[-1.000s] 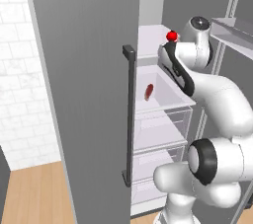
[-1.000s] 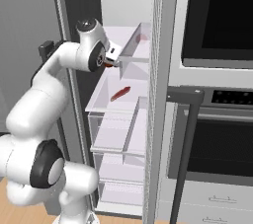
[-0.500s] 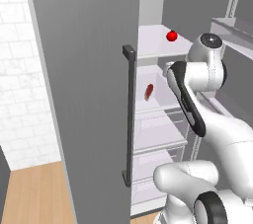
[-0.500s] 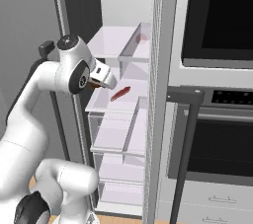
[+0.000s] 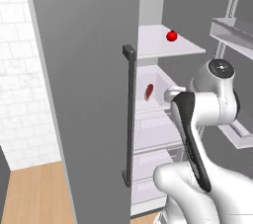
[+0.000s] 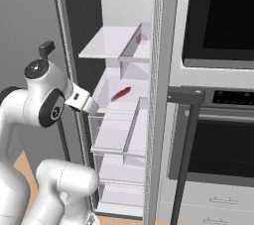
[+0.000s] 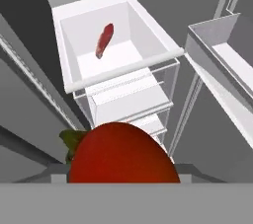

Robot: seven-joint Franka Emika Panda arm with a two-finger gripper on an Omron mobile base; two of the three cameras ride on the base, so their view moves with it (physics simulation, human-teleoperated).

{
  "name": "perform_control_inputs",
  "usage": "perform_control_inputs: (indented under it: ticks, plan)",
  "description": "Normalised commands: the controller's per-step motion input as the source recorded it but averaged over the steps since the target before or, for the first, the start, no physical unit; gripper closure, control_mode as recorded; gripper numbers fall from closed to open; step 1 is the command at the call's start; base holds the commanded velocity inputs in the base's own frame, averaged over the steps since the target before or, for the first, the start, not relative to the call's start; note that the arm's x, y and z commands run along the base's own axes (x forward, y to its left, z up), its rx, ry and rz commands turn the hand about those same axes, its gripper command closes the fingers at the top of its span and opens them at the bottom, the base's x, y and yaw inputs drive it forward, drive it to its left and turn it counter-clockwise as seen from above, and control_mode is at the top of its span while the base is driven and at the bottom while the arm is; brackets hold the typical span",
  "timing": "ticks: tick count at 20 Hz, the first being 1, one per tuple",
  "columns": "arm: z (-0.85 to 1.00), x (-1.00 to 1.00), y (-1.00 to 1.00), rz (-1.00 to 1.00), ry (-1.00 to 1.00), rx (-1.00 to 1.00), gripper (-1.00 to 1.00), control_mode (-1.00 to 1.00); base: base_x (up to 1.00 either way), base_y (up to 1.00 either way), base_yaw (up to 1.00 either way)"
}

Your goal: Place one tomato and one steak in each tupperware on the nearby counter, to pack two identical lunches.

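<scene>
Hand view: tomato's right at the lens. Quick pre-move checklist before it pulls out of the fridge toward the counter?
1. Tomato in the gripper: ok. A tomato sits close against the camera in the hand view, and the finger tips are hidden behind it.
2. Second tomato left on the upper shelf: ok.
3. Steak lying in the open drawer, untouched: ok.
4. Fridge door swung wide: ok.
5. Room on the other side: cannot tell; the door bins stand close beside the hand.
6. Tupperware and counter located: cannot tell.
</scene>
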Motion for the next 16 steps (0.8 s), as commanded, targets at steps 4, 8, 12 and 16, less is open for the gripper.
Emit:
perform_control_inputs:
  ticks: [4,8,12,16]
  plan:
    - [-0.04,-0.24,0.04,0.01,0.00,0.00,1.00,1.00,-0.75,0.04,0.02]
    - [0.00,0.00,0.00,0.00,0.00,0.00,1.00,1.00,-1.00,-0.01,0.01]
    - [0.00,0.00,0.00,0.00,0.00,0.00,1.00,1.00,-0.97,-0.55,-0.02]
    - [0.00,0.00,0.00,0.00,0.00,0.00,1.00,1.00,-0.48,-1.00,-0.09]
